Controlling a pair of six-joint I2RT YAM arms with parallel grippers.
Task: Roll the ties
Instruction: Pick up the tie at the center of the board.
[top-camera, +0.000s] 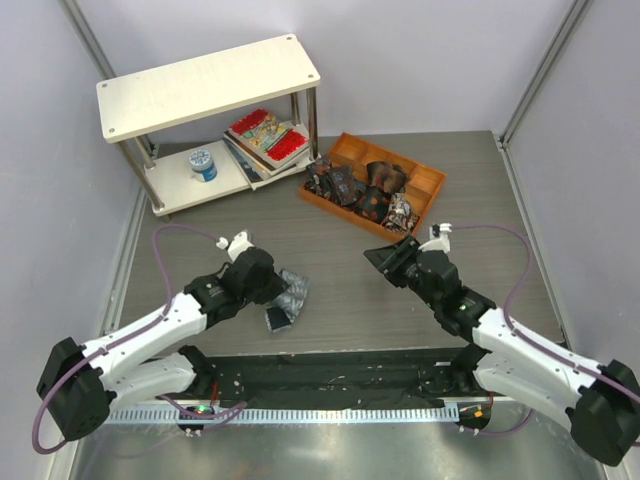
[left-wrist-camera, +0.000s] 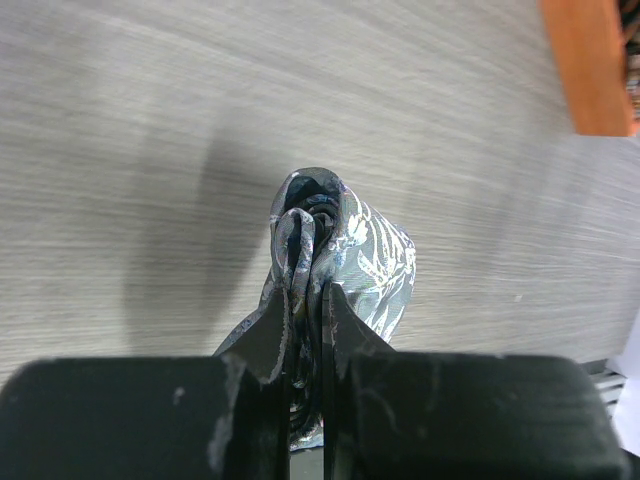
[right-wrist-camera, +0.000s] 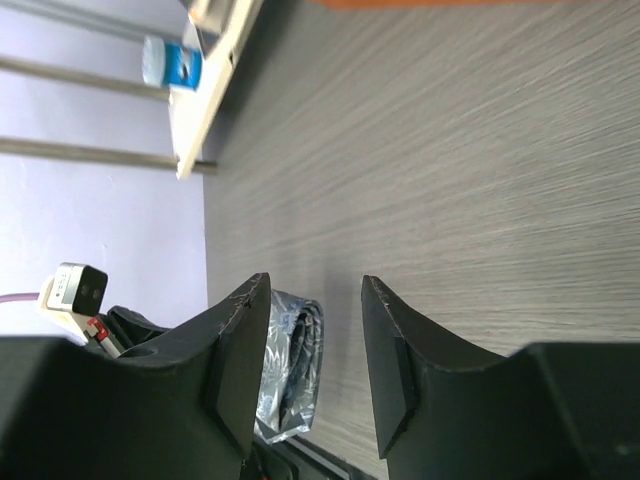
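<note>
A grey-blue tie (top-camera: 287, 300) with a pale leafy print is held rolled up above the table left of centre. My left gripper (top-camera: 276, 290) is shut on the grey-blue tie (left-wrist-camera: 345, 250), pinching its coiled end between both fingers. The roll also shows in the right wrist view (right-wrist-camera: 292, 365), far behind my right gripper (right-wrist-camera: 315, 335). My right gripper (top-camera: 385, 256) is open and empty, right of centre, well apart from the roll. Several small dark rolled ties (top-camera: 362, 190) with red prints sit in the orange tray (top-camera: 430, 185).
A white two-level shelf (top-camera: 205, 85) stands at the back left. On its lower board lie red-patterned books (top-camera: 265, 135) and a blue-and-white spool (top-camera: 203, 163). A black mat (top-camera: 330, 378) runs along the near edge between the arm bases.
</note>
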